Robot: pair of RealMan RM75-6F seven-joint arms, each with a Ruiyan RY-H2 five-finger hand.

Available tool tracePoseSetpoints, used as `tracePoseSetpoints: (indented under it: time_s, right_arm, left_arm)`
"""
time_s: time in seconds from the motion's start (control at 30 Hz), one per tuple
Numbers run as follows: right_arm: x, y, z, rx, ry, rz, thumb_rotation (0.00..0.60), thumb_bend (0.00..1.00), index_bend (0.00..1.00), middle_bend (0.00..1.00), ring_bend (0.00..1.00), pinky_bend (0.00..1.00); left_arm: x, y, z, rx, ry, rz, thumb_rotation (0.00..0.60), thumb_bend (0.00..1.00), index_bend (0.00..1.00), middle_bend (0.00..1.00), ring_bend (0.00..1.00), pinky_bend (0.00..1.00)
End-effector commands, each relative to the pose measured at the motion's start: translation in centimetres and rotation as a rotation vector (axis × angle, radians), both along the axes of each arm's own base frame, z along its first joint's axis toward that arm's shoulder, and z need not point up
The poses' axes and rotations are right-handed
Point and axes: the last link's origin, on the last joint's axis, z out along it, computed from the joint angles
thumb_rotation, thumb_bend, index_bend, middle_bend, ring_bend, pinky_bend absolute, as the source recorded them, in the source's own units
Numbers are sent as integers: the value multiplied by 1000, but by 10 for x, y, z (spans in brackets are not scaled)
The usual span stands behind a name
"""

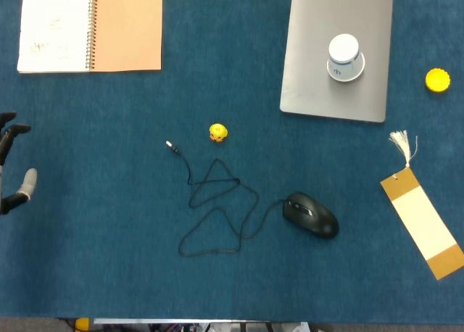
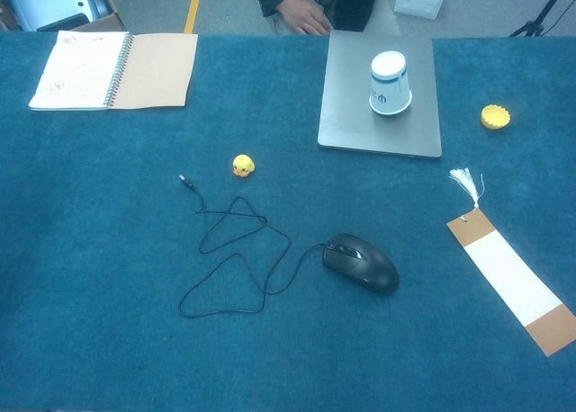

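The left hand [image 1: 14, 165] hovered at the tabletop's [image 1: 87, 274] left edge, fingers apart, holding nothing. The mouse [image 1: 310, 214] lay well right, its cable [image 1: 214, 201] looped between. Right hand unseen.

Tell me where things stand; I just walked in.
Nothing looks handled: the black wired mouse lies with its cable loose, and the white paper cup sits upside down on the closed grey laptop. The left hand holds nothing at the table edge; the right is unseen.
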Motion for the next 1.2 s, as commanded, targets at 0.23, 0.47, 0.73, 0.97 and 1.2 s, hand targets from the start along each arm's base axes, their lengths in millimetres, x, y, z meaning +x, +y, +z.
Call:
tracePoseSetpoints:
  time_s: [0.23,0.47,0.73,0.97,1.2]
  right_arm:
    - [0,0,0,3,2,0,600,369,697,493,351,435]
    - [2,-3,2,-2,6,4,600,369,696,493,351,435]
    - [8,-9,-1,11,13,18,600,370,696,493,351,435]
    - [10,-11,-3,15,12,16,600,369,697,493,351,435]
    - [9,-11,-3,16,13,16,600,369,697,493,351,435]
  left_arm:
    - [0,4,-1,-27,9,-16,600,331,255,175,6,0]
    - [5,25,-7,-164,-14,-85,600,331,270,175,6,0]
    - [18,64,-29,-372,-4,-208,600,331,291,178,6,0]
    - [33,87,-63,-501,53,-295,600,331,331,205,30,0]
    - [44,104,-95,-591,99,-337,600,331,368,216,40,0]
